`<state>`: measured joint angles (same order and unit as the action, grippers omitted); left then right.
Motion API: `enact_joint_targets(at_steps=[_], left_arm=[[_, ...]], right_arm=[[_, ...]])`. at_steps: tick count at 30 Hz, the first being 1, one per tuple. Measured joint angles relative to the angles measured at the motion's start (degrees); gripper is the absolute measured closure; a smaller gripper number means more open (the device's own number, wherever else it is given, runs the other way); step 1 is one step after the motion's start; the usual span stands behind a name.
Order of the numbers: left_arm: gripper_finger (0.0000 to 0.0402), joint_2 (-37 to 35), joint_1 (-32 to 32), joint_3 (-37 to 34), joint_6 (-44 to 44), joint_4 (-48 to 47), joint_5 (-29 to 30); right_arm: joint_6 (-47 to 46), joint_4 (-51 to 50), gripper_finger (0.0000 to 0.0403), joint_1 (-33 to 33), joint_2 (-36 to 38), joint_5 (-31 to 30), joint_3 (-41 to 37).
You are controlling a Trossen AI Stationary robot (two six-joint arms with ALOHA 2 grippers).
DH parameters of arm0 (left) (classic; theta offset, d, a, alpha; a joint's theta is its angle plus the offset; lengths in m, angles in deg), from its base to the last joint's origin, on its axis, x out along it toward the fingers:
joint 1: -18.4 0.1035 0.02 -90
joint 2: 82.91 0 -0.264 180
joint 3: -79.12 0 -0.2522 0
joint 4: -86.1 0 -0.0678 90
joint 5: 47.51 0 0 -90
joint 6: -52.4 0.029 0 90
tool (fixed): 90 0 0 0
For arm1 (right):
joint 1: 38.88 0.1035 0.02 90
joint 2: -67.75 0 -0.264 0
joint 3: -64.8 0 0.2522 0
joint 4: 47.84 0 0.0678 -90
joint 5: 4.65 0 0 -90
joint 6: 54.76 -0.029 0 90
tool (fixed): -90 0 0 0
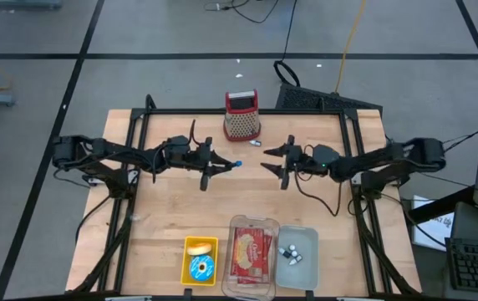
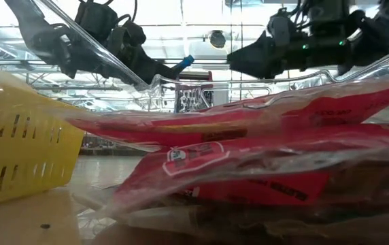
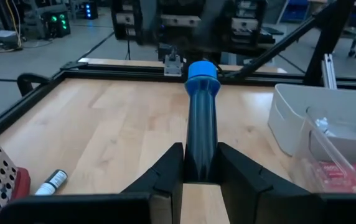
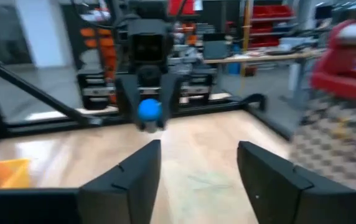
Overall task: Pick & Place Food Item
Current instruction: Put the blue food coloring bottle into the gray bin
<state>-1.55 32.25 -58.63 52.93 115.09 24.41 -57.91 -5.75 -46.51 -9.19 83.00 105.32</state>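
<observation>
Two dark arms over a wooden table [image 1: 172, 209], grippers facing each other across the middle, well apart.

Left gripper [image 1: 222, 165], about 9 o'clock of table centre, held above the surface and roughly level. Jaws clamped on one blue-capped marker [image 3: 200, 124]; dark barrel between the fingers [image 3: 165, 171], blue cap jutting toward the right arm.

Right gripper [image 1: 270, 160], about 3 o'clock of centre, also off the table. Jaws apart, nothing between them; two fingers [image 4: 131, 168] seen wide in its own wrist view, with the marker's blue cap straight ahead.

At 12 o'clock, table's far edge: one perforated metal holder [image 1: 241, 125] with a red top. Just beside it, toward 1 o'clock: one small white-and-dark item [image 1: 256, 143] lying flat, too small to identify.

At 6 o'clock, near edge, three containers in a row:
- one yellow bin [image 1: 185, 269], holding one pale round food item [image 1: 199, 247] and one blue ring-shaped item [image 1: 201, 267]
- one clear plastic tray [image 1: 251, 221], holding two red food packets [image 1: 251, 253]
- one grey tray [image 1: 309, 269], holding a few small white pieces [image 1: 292, 253], count unclear.

Low view: red packets and yellow bin filling the foreground, both grippers above.
</observation>
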Motion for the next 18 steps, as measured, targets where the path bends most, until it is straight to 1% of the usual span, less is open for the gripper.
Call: enact_joint_targets(at_steps=[4,8,13,18], left_arm=[[0.0318,0.0,-0.01,0.0,-1.69,0.49,0.13],[0.0318,0.0,-0.28,0.0,-3.17,0.73,0.13],[0.0318,0.0,-0.49,0.0,-3.26,0.78,0.13],[0.0318,0.0,-0.87,0.02,-2.23,0.78,0.16]], right_arm=[[-2.6,8.76,0.0169,-0.28,-7.05,2.94,1.26],[-2.68,15.59,0.015,0.21,-11.85,5.51,3.44],[-5.74,15.83,0.0148,1.06,-17.01,5.46,8.0],[-5.65,15.7,0.0151,1.81,-21.86,5.64,13.0]])
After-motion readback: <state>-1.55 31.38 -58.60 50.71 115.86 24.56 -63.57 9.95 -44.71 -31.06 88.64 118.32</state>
